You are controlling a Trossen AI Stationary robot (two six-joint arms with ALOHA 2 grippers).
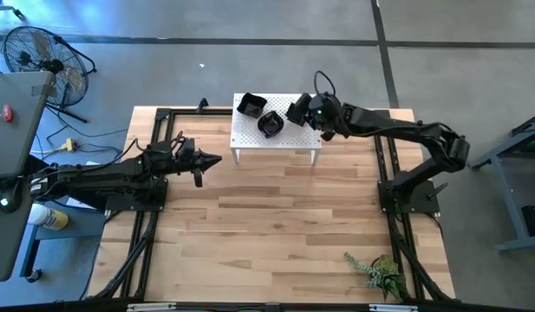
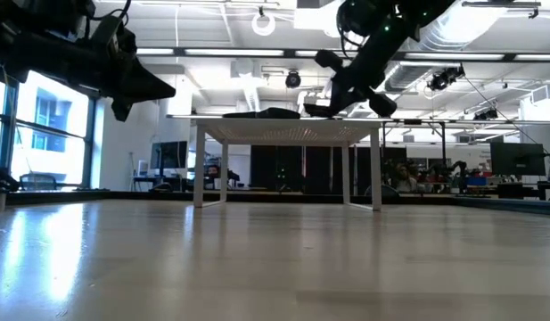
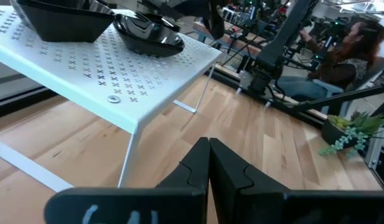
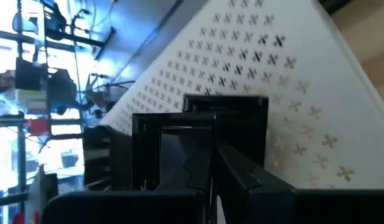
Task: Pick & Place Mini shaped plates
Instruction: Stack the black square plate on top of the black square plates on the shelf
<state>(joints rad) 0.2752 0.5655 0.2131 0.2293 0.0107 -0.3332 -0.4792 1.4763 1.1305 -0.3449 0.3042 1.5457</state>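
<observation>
High view: desk [image 1: 276, 217], white stand [image 1: 293, 139] at its far edge. Right fingers [image 1: 299, 111] pinch a square plate [image 4: 198, 134] just over it — lower level, then release. Two plates [image 1: 259, 115] already there. Left fingers [image 1: 213, 160] shut, empty.

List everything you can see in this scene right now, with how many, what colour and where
Square plates: two, glossy black; one on the stand's back left, one held over its right part by the right gripper.
Round plate: one, glossy black, on the stand, beside the square one.
Stand: one, white, perforated, at the table's far edge.
Table: one, light wood.
Plant: one, green, near right corner.
Fan: one, black, on the floor, far left.
Person: one, seated beyond the table.
Left gripper: dark, fingers shut, above the table left of the stand.
Right gripper: dark, shut on a square plate.
</observation>
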